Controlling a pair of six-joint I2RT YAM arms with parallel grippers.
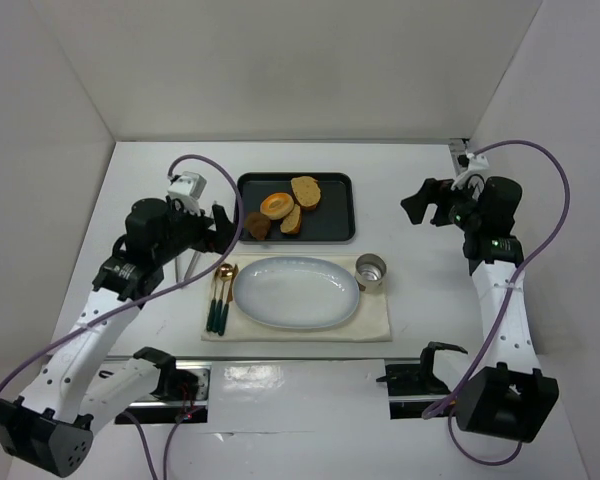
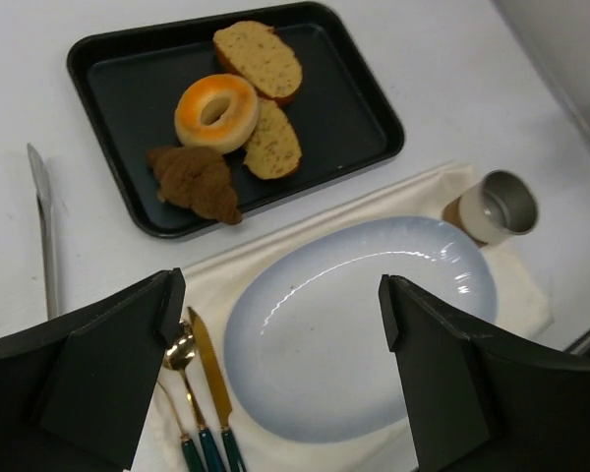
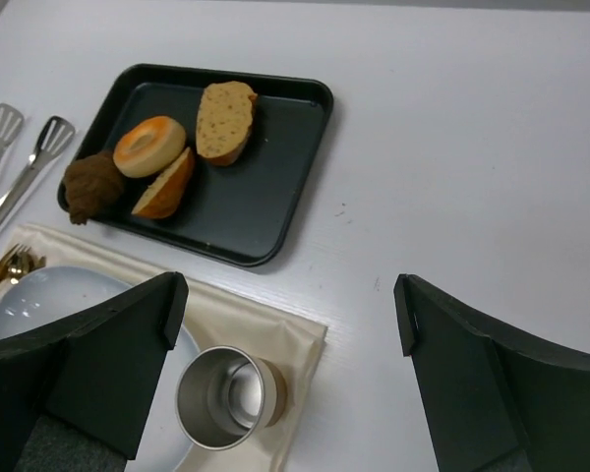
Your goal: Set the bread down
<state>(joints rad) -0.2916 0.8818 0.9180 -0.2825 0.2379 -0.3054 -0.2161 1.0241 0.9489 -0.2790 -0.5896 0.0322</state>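
Observation:
The bread (image 1: 291, 219) is the small narrow oval slice lying on the black tray (image 1: 335, 220), leaning against the orange ring bun (image 1: 276, 206). It also shows in the left wrist view as the bread (image 2: 272, 143) and in the right wrist view as the bread (image 3: 164, 187). My left gripper (image 1: 220, 224) hovers just left of the tray, open and empty; in its own view the left gripper (image 2: 280, 295) frames the pale oval plate (image 2: 359, 324). My right gripper (image 1: 412, 207) hangs open and empty to the right of the tray, above bare table (image 3: 290, 295).
The tray also holds a larger slice (image 1: 306, 192) and a brown croissant (image 1: 258, 226). The plate (image 1: 296, 292) lies on a cream mat with a metal cup (image 1: 370, 271) at its right and gold cutlery (image 1: 221, 295) at its left. Tongs (image 2: 42, 216) lie left of the tray.

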